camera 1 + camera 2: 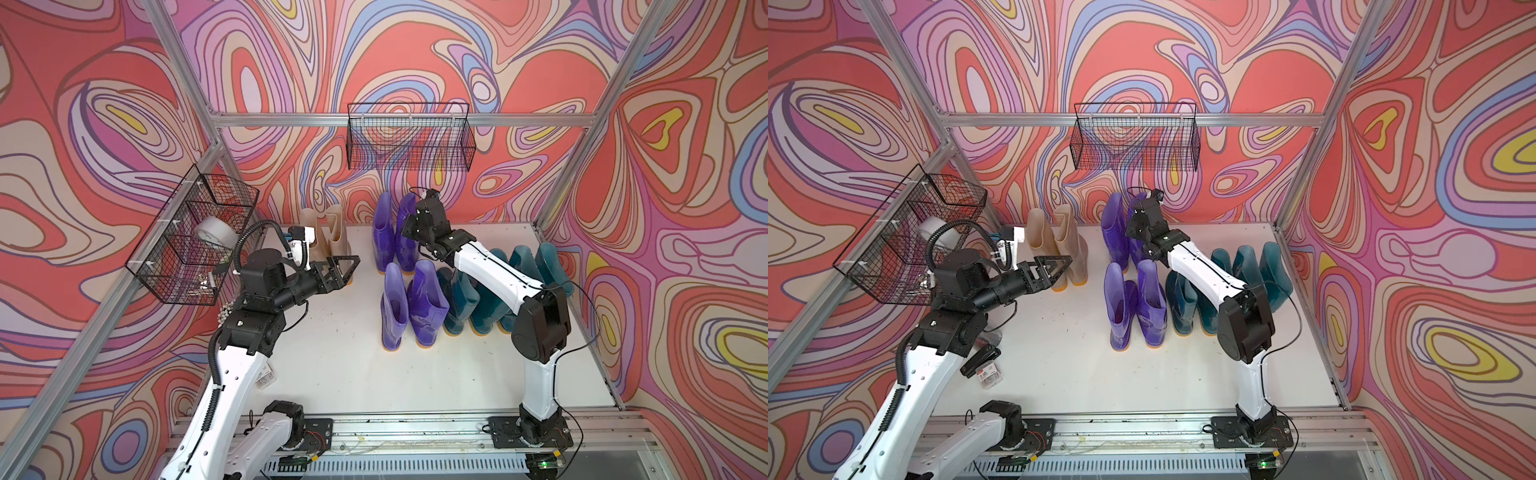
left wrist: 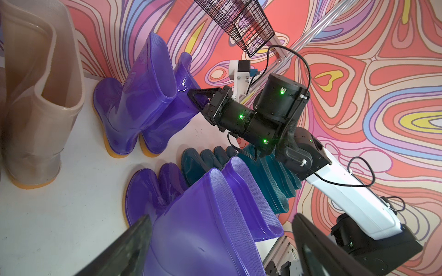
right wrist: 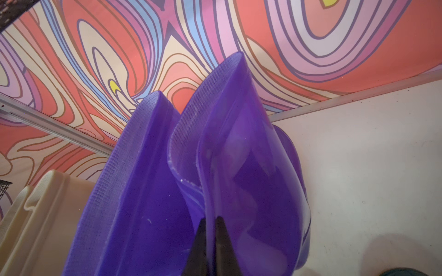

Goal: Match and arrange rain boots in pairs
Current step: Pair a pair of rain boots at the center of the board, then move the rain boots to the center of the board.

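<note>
Arms (image 1: 490, 266) show white shells (image 1: 237, 382), black joint housings (image 1: 540, 328), ribbed black conduit (image 1: 213, 357), and a triangular-framed black left gripper (image 1: 353, 262)

The translucent purple rubber rain boots (image 2: 143, 100) shine glossy and smooth; the white tabletop (image 1: 332, 365) looks matt, lightly scuffed.

On table (image 1: 332, 365), rain boots (image 1: 428, 303) — basket (image 1: 409, 137) above, behind.

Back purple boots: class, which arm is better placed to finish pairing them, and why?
Right. The right gripper is shut on a back purple boot; the left gripper hangs open near the beige boots.
</note>
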